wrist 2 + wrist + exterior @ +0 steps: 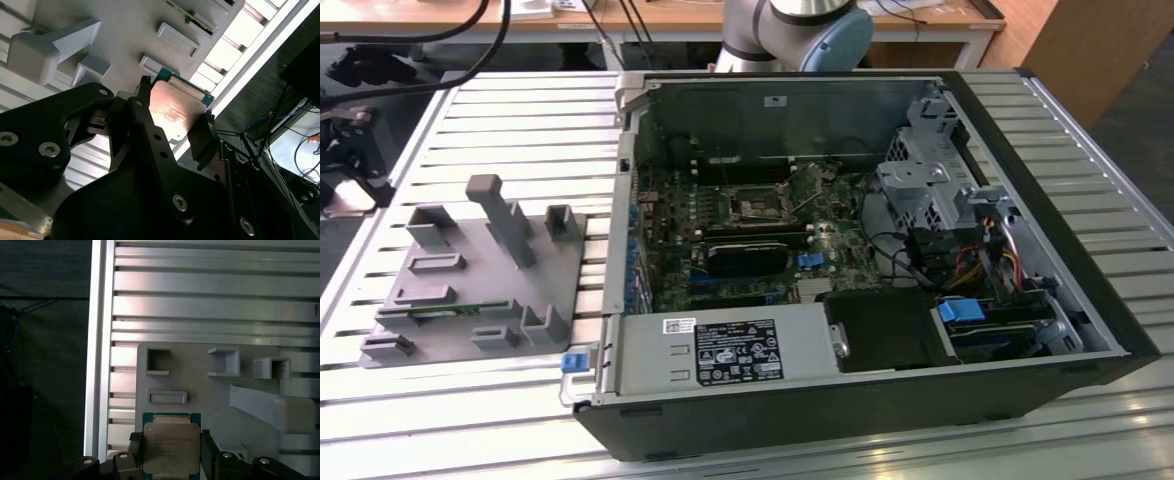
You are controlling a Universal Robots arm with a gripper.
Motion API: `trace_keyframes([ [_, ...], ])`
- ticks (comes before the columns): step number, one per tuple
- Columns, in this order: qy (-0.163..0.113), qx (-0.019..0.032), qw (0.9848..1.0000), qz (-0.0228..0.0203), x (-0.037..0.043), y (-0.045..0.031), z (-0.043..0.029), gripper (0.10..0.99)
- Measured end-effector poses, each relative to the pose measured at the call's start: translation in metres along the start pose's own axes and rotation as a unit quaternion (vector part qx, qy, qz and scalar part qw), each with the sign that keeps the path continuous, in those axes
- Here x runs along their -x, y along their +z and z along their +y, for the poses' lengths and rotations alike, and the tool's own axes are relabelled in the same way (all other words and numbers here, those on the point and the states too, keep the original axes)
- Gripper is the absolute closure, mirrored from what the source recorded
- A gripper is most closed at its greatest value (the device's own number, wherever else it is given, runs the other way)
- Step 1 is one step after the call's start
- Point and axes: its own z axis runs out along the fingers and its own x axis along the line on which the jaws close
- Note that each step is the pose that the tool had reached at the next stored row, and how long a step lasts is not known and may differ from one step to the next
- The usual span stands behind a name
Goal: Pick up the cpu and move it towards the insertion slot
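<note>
End effector (171,452) clasps cpu (171,442) — fixture (210,395) behind.

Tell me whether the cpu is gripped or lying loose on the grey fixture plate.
Gripped: in both wrist views the gripper clamps opposite edges of the cpu. Lifted off the fixture plate? Yes.

Bright daylight, pinkish glare on cpu (172,112)

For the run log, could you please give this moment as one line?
gripper | jaws shut on cpu | in air beside fixture plate
</note>
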Motion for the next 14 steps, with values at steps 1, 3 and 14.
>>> trace_keyframes([
  [1,0.000,0.0000,1.0000,0.0000,0.0000,-0.0004,0.0000,0.541],
  [3,0.000,0.0000,1.0000,0.0000,0.0000,-0.0013,0.0001,0.541],
  [14,0.000,0.0000,1.0000,0.0000,0.0000,-0.0074,0.0003,0.541],
])
